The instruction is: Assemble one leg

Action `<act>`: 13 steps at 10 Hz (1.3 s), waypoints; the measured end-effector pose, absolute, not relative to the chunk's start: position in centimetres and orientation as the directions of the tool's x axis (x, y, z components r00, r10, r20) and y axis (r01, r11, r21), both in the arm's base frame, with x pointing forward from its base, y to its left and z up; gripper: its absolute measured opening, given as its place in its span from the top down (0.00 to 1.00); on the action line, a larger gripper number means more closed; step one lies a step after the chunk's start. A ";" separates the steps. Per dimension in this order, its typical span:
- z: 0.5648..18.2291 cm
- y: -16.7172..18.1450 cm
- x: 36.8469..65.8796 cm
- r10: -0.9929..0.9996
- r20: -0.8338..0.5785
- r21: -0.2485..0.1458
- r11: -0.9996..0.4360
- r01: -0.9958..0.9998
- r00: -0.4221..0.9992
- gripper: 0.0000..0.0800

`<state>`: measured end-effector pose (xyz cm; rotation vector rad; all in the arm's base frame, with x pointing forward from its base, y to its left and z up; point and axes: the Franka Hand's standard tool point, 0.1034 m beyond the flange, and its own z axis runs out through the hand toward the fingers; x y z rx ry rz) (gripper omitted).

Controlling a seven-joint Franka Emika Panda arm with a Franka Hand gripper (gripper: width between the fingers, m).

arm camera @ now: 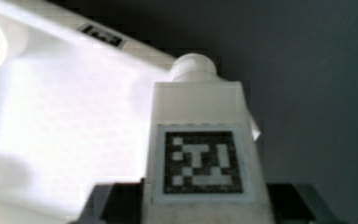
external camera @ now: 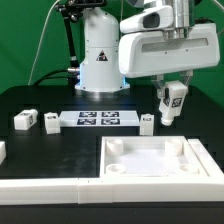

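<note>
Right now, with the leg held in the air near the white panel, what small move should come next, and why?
Probably lower the leg slowly toward a corner of the panel. The gripper is shut on it, it hangs clear of the panel, and the wrist view shows its tip by the panel's edge.

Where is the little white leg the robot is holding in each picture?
Exterior view: the leg, gripped by the tool, hangs at the exterior view's upper right.
Wrist view: the leg fills the middle, tag facing the camera.
Shared landmark: the big white panel.
</note>
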<state>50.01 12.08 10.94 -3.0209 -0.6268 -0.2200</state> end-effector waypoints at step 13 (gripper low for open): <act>12.0 9.4 60.3 0.398 0.185 -0.023 -0.912 0.409 0.898 0.64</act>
